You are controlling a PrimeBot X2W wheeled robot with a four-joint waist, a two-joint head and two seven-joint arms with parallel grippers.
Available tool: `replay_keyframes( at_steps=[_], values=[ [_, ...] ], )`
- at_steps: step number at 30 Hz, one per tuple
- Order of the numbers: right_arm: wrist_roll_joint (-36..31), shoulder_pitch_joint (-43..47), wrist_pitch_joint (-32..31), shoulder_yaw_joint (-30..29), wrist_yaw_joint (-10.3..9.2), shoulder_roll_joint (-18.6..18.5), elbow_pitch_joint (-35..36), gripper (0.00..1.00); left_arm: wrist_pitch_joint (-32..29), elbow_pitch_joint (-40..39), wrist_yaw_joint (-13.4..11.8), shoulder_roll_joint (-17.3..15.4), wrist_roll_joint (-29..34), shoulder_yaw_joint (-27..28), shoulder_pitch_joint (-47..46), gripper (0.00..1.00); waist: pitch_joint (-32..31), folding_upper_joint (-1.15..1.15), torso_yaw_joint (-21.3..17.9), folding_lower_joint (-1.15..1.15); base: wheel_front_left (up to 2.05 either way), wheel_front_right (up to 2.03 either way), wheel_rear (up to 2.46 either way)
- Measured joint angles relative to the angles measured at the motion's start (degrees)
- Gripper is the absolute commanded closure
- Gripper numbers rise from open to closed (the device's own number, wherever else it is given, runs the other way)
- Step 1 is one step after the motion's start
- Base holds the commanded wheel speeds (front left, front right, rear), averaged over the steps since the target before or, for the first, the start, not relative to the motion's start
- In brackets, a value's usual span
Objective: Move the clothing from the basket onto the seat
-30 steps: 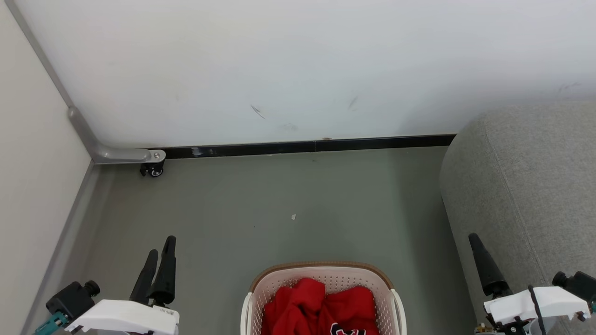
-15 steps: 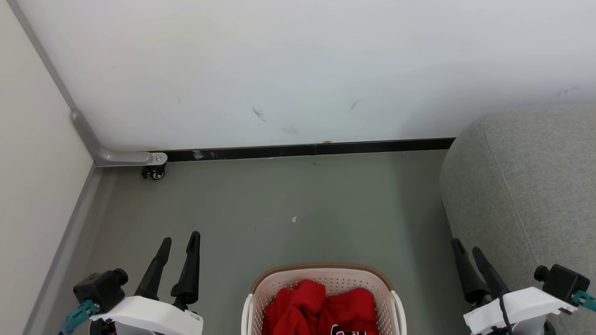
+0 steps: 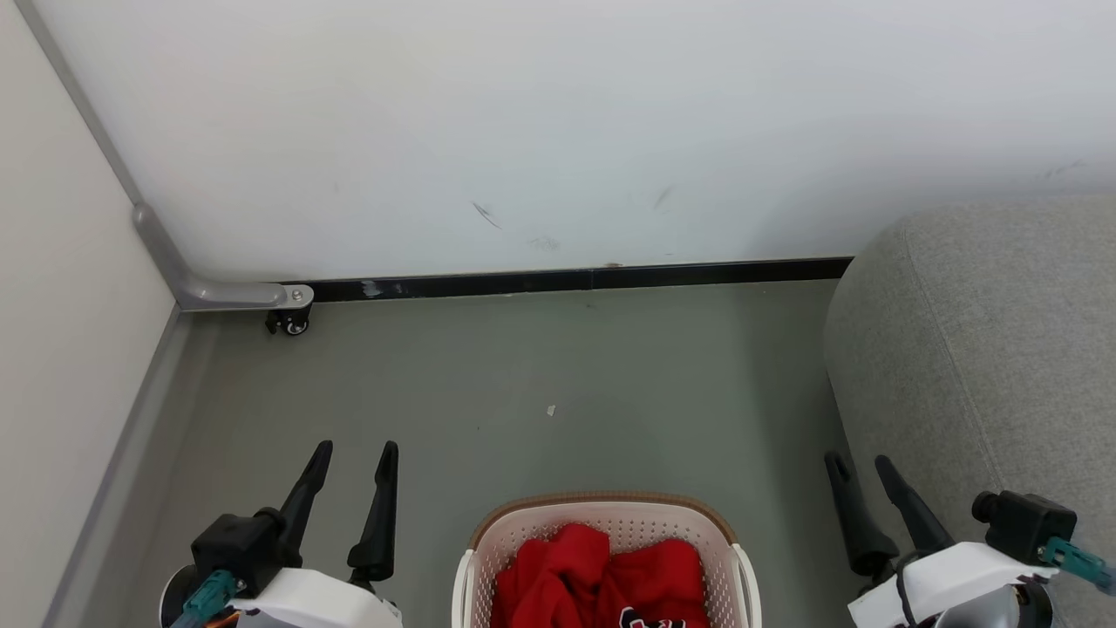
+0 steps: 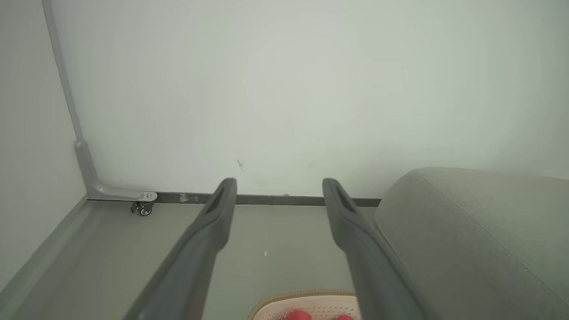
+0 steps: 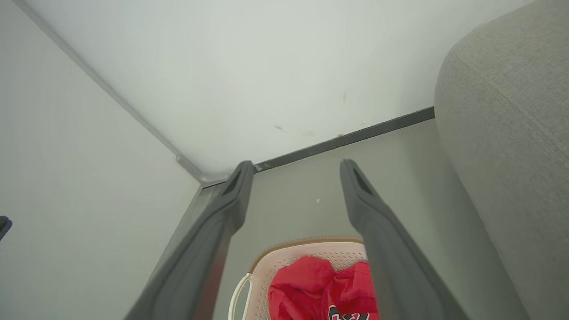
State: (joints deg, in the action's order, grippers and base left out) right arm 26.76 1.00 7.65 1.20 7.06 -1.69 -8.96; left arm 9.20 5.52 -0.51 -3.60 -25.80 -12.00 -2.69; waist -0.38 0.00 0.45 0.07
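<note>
The cream-white basket [image 3: 602, 510] with a brown rim sits on the floor at the bottom middle of the head view, holding the bright red clothing [image 3: 602, 571]; black-and-white lettering shows at its lower edge. The grey seat [image 3: 985, 349] rises at the right. My left gripper [image 3: 356, 452] is open left of the basket, above the floor, nothing between its fingers. My right gripper [image 3: 861, 460] is open between the basket and the seat. The right wrist view looks down on the basket [image 5: 284, 255] and clothing [image 5: 311, 289] past the right gripper [image 5: 297, 165]. The left gripper [image 4: 279, 183] spreads wide before the wall.
A white wall [image 3: 558, 131] with a black baseboard [image 3: 567, 279] closes the far side, and a pale panel [image 3: 61, 349] stands at the left. A grey bracket with a small caster [image 3: 288, 321] sits in the corner. Grey-green floor [image 3: 558, 375] lies beyond the basket.
Both arms have swung inward toward the basket and turned, so each gripper's two fingers now show spread apart. The head view has shifted slightly.
</note>
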Motion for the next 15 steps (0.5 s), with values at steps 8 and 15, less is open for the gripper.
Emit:
replay_keyframes(
  at_steps=[8,15],
  values=[
    [-6.90,0.01,0.76,0.77,0.01,-0.20,0.93,0.00,1.75,0.22,-3.25,-0.04,7.54,-0.23,0.40,0.00,0.02,0.00,-0.04,-0.02,0.00,0.00,0.00],
    [-12.95,0.06,1.96,1.60,0.01,-0.27,1.67,0.00,3.09,0.84,-5.25,-0.08,13.12,-1.20,0.51,0.00,-0.06,0.00,-0.01,-0.03,0.00,0.00,0.00]
  ],
)
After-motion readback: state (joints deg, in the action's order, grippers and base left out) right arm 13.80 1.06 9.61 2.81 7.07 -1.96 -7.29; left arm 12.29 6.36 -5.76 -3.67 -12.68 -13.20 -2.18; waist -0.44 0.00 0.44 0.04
